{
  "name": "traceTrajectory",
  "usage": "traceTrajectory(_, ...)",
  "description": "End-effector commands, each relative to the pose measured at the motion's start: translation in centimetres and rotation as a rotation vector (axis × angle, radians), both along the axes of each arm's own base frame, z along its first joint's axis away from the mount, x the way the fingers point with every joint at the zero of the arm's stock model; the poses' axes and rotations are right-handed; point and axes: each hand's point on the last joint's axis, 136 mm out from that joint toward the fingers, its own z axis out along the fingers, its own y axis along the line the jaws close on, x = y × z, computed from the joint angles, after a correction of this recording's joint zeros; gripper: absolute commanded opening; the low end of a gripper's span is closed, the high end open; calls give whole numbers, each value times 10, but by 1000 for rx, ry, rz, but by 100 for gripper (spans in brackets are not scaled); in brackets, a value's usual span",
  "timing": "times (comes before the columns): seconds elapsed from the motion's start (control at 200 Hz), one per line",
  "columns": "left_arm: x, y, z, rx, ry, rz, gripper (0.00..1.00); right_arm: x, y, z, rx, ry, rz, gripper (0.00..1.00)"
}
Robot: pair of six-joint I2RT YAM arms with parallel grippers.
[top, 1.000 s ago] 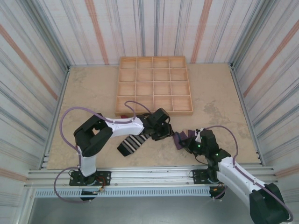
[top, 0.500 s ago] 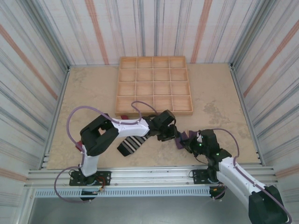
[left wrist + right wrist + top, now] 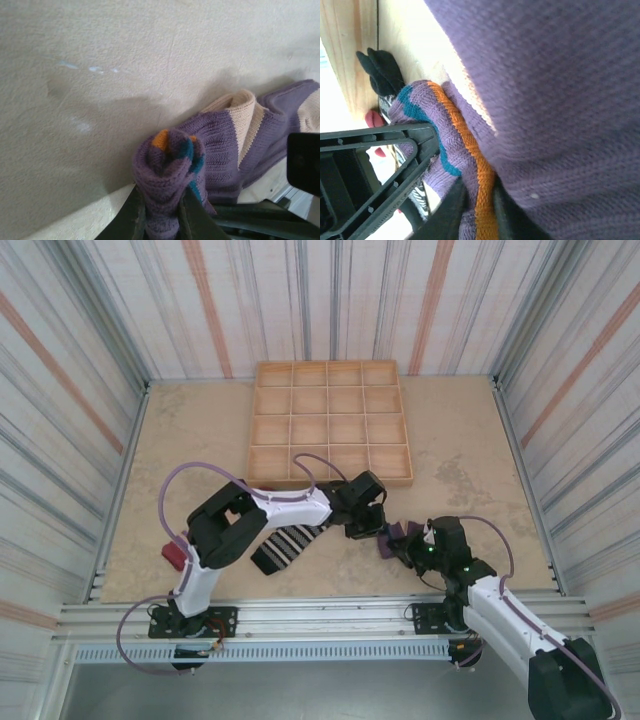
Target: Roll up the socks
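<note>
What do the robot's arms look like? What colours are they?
The left arm and right arm are white tubes with chunky black joints. Each trails a looping purple cable. Tiny green lights glow on the right one.

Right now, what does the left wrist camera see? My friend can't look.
The bunched end of a purple sock, striped orange and teal, is pinched between two dark fingers. The rest, with its tan heel, lies on the pale table.
</note>
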Motion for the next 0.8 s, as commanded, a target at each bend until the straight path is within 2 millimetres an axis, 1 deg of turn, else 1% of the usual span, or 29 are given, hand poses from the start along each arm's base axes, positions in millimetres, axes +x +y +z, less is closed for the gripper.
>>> traceTrajectory(0.0, -2, 17, -16, 104, 30, -31, 0, -49, -17, -43, -87, 256, 0, 44)
traceTrajectory(0.025, 0, 19, -16, 110, 28, -30, 0, -47, -17, -41, -90, 245, 2, 48)
traceTrajectory(0.08, 6, 28, -18, 133, 19, -32, 0, -44, -18, -34, -106, 226, 9, 51)
traceTrajectory(0.185, 19, 46, -14, 147, 8, -4, 0, -35, -22, -18, -149, 187, 17, 60)
traceTrajectory(0.326, 33, 71, -9, 158, 0, 44, 0, -20, -19, -1, -199, 134, 78, 66)
traceTrajectory(0.436, 38, 94, -8, 162, 5, 108, 0, -6, -18, 10, -266, 108, 138, 71)
traceTrajectory(0.521, 37, 105, -7, 136, 9, 154, 0, 4, -17, 15, -300, 104, 166, 73)
traceTrajectory(0.641, 30, 109, -1, 125, 3, 155, 0, 19, -15, 15, -306, 89, 155, 72)
traceTrajectory(0.656, 29, 109, 0, 122, 1, 154, 0, 19, -15, 11, -313, 109, 156, 72)
traceTrajectory(0.746, 21, 110, 3, 124, -3, 159, 0, 28, -14, 7, -325, 124, 146, 70)
traceTrajectory(0.796, 18, 110, 5, 124, -4, 171, 0, 33, -16, 2, -339, 127, 131, 66)
